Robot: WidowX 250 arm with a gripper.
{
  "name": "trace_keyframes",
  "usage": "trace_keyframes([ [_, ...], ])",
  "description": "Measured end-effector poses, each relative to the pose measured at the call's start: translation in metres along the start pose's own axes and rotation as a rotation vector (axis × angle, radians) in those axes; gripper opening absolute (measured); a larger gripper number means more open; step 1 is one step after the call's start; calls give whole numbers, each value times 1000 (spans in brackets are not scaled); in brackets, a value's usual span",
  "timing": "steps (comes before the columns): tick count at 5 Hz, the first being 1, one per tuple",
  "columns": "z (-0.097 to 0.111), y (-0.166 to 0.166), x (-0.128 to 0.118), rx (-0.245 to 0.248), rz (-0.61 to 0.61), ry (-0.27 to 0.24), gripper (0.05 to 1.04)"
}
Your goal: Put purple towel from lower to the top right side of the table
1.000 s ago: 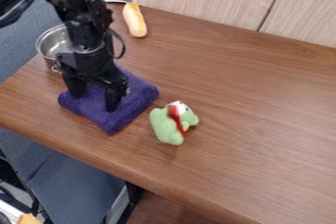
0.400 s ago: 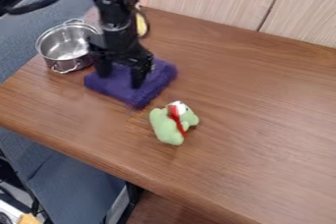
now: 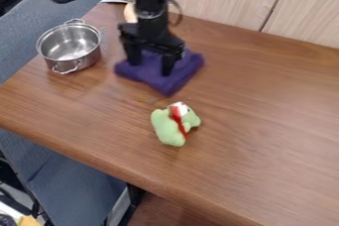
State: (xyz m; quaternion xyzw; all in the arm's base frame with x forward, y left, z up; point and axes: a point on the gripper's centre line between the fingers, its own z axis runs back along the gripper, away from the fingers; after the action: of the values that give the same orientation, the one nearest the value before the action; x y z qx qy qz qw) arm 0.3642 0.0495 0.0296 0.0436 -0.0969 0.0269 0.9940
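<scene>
Purple towel [image 3: 165, 84] beneath the end effector [image 3: 151, 69], fingers apart; metal pot [image 3: 69, 47] beside it, green toy [image 3: 168, 130] nearer the camera.

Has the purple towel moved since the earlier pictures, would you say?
Yes, the purple towel has shifted rightward and up in the view, away from the metal pot.

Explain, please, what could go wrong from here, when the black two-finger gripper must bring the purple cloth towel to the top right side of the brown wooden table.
The soft purple towel lies under the black gripper, so it might bunch up or slip free.

The green plush toy with a red ribbon sits near the towel's lower corner; a low swing could push it.
</scene>
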Motion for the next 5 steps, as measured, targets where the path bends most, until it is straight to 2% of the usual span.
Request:
trace_keyframes([
  [1,-3,-23,23,0,-62,-4,1001],
  [2,-5,-48,31,-25,-97,9,1001],
  [3,-4,-74,32,-51,-153,11,1001],
  [4,0,-100,29,-96,-206,40,1000],
  [5,2,-113,27,-123,-234,61,999],
])
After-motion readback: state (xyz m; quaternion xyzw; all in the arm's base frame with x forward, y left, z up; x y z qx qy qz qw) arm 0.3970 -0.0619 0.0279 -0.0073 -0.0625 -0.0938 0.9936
